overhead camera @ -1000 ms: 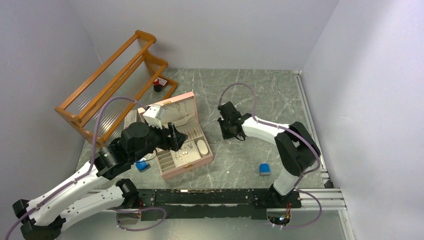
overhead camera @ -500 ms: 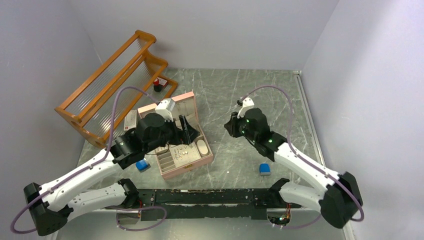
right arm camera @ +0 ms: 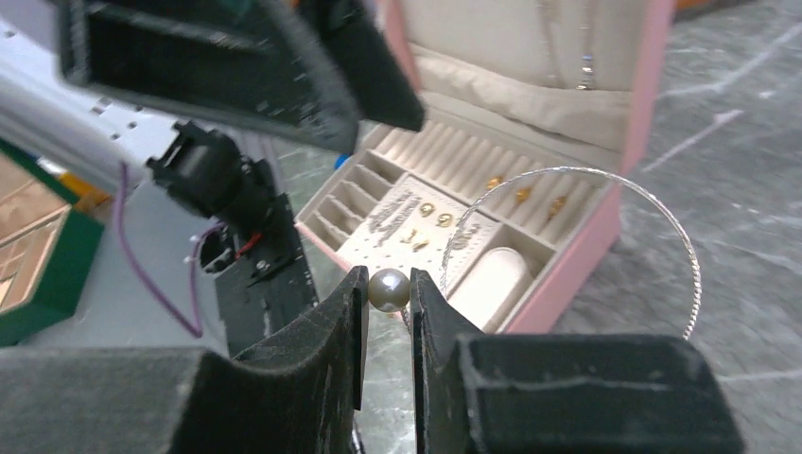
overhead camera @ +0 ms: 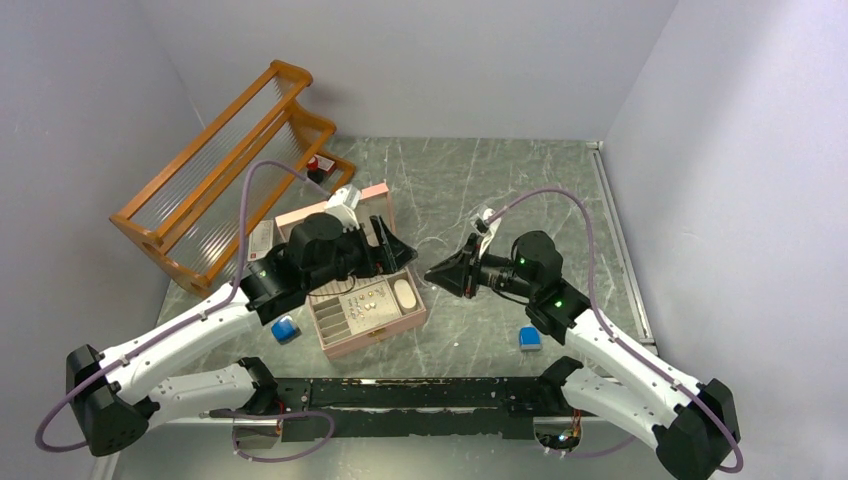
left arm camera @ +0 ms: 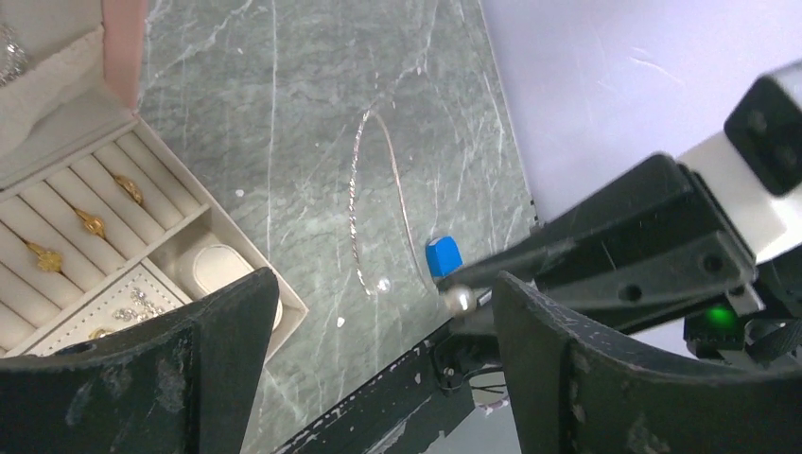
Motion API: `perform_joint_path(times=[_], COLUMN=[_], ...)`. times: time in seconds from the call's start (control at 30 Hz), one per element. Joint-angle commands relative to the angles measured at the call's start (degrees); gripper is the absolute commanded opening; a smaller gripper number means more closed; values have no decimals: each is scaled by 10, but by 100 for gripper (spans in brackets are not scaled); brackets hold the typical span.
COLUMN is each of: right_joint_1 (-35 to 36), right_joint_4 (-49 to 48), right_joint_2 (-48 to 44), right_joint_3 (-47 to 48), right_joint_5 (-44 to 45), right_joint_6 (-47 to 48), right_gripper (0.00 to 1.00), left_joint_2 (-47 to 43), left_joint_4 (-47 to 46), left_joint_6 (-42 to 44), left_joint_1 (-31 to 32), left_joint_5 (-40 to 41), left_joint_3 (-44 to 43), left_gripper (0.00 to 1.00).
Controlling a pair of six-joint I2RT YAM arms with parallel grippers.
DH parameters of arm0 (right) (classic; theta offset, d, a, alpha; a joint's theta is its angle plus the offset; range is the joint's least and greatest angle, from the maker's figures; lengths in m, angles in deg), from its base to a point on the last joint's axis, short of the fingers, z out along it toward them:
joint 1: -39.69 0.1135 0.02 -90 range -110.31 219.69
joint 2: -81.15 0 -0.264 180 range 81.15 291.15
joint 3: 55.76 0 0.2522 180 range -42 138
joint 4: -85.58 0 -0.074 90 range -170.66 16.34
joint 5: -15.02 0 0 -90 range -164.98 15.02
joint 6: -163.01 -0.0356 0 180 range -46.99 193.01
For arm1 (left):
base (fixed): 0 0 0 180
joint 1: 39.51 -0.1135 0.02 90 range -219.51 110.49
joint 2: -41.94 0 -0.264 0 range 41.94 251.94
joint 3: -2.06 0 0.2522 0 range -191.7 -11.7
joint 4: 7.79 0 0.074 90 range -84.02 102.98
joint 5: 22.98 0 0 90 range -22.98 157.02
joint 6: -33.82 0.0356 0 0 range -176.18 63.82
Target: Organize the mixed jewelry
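Note:
A small pearl [right arm camera: 389, 289] is pinched between the fingertips of my right gripper [right arm camera: 389, 295], which hangs above the table just right of the pink box [overhead camera: 372, 333]. The pearl [left arm camera: 461, 299] also shows beside the right finger [left arm camera: 553, 359] of my left gripper [left arm camera: 378, 378], which is open wide and holds nothing. The thin wire hoop [left arm camera: 378, 194] hangs in the air from the right gripper's fingertips. In the box's slots sit gold pieces [left arm camera: 90, 223], and small studs [right arm camera: 430, 216] rest on the pad. In the top view the left gripper [overhead camera: 398, 248] faces the right gripper [overhead camera: 432, 272].
An orange wooden rack [overhead camera: 230, 165] leans at the back left. One blue block [overhead camera: 285, 329] lies left of the box and another [overhead camera: 529, 339] near the right arm. The box lid [right arm camera: 530, 66] stands open. A black rail [overhead camera: 430, 392] runs along the near edge.
The right arm swung round, lifted off the table and now points left toward the box. The left gripper moved right, over the box's right side, toward the right gripper.

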Motion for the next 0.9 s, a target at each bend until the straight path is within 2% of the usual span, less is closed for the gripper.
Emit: perform_joint_path(times=[0.0, 0.13, 0.27, 0.37, 0.5, 0.77, 0.87], right_joint_1=[8, 25, 45, 64, 88, 115, 119], right_joint_4=[-55, -71, -73, -75, -69, -64, -67], right_joint_2=[-9, 4, 26, 39, 59, 82, 87], right_joint_3=[-8, -8, 3, 11, 22, 34, 36], right_joint_5=[-98, -117, -110, -100, -78, -51, -45], right_joint_6=[0, 4, 13, 19, 32, 45, 46], right_gripper=[17, 16, 16, 17, 17, 17, 17], left_joint_2=[-1, 8, 26, 44, 60, 73, 74], left_joint_4=[-23, -27, -42, -38, 10, 63, 64], left_joint_6=[-6, -9, -1, 12, 45, 83, 88], left_joint_1=[-28, -59, -79, -84, -85, -86, -86], left_joint_5=[-26, -77, -129, -167, -146, -121, -137], left_joint_3=[-29, -23, -22, -31, -43, -51, -46], left_gripper=[86, 81, 81, 75, 63, 61, 52])
